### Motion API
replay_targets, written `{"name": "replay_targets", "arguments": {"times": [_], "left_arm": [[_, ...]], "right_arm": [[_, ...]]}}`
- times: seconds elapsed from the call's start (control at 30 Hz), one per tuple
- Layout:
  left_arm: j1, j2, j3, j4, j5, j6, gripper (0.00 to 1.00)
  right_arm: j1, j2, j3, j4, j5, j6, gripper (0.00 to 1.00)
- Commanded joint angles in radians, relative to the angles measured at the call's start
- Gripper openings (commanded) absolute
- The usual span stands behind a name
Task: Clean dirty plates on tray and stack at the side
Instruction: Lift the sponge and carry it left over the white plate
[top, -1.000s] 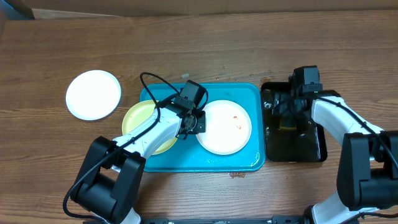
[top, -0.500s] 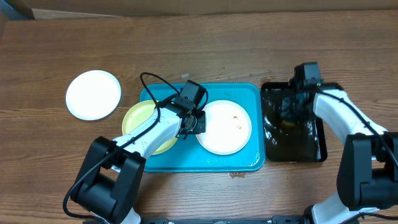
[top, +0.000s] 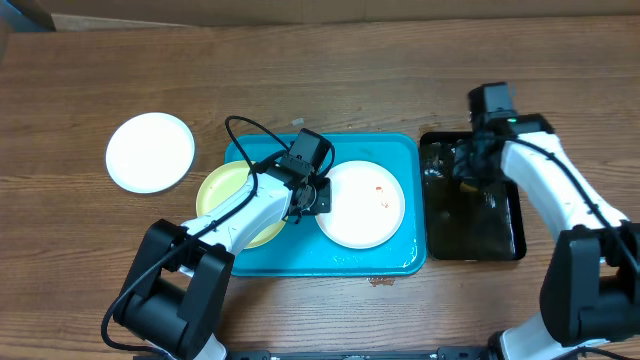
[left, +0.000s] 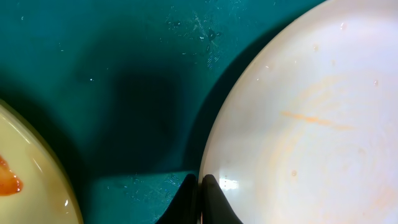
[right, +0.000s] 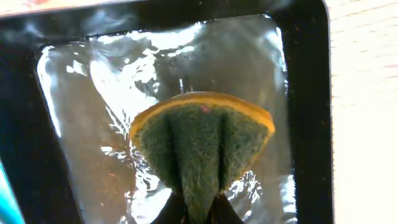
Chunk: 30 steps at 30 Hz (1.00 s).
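On the turquoise tray (top: 395, 148) lie a white plate (top: 362, 205) with orange smears and a pale yellow-green plate (top: 218, 195), partly under my left arm. My left gripper (top: 318, 196) is shut on the white plate (left: 298, 124) at its left rim, one finger on each side of the edge (left: 200, 186). A red smear shows on the yellow-green plate (left: 25, 174). A second white plate (top: 150, 151) sits on the table to the left. My right gripper (top: 468, 165) is shut on a green and yellow sponge (right: 202, 134), pinched in its middle over the water.
A narrow black tray (top: 470, 235) holding water stands right of the turquoise tray, its rim (right: 308, 93) close beside the sponge. Bare wooden table lies behind and to the left of both trays.
My right gripper has closed on the sponge and lifted it a little over the black tray. The left arm and the plates have not moved.
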Motion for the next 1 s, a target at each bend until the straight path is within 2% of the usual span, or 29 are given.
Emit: {"name": "replay_targets", "arguments": {"times": [0.0, 0.13, 0.27, 0.33, 0.4, 0.47, 0.53, 0.63, 0.83, 0.97], "left_arm": [[0.005, 0.01, 0.019, 0.003, 0.006, 0.011, 0.04], [0.005, 0.01, 0.019, 0.003, 0.006, 0.012, 0.05], [0.005, 0.01, 0.019, 0.003, 0.006, 0.012, 0.2], [0.006, 0.01, 0.02, 0.004, 0.006, 0.012, 0.18], [0.006, 0.01, 0.024, 0.003, 0.006, 0.012, 0.04], [0.006, 0.01, 0.026, 0.006, 0.005, 0.011, 0.04], [0.006, 0.01, 0.026, 0.01, 0.005, 0.011, 0.04], [0.009, 0.01, 0.026, 0.009, 0.005, 0.002, 0.04], [0.072, 0.01, 0.026, -0.013, 0.032, -0.115, 0.04], [0.108, 0.01, 0.026, -0.009, 0.087, -0.116, 0.04]], "right_arm": [[0.042, -0.026, 0.021, 0.02, 0.1, 0.062, 0.04], [0.076, -0.026, 0.021, 0.023, 0.071, 0.098, 0.04], [0.101, -0.026, 0.021, 0.002, 0.103, 0.068, 0.04], [0.112, -0.026, 0.021, -0.011, 0.138, 0.068, 0.04], [0.118, -0.026, 0.022, -0.002, 0.113, 0.064, 0.04], [0.13, -0.026, 0.022, 0.009, 0.022, -0.006, 0.04], [0.15, -0.026, 0.023, -0.004, 0.037, -0.08, 0.04], [0.167, -0.026, 0.037, -0.033, 0.177, -0.012, 0.04], [0.188, -0.026, 0.12, -0.098, 0.136, -0.01, 0.04], [0.188, -0.026, 0.144, -0.101, 0.093, 0.019, 0.04]]}}
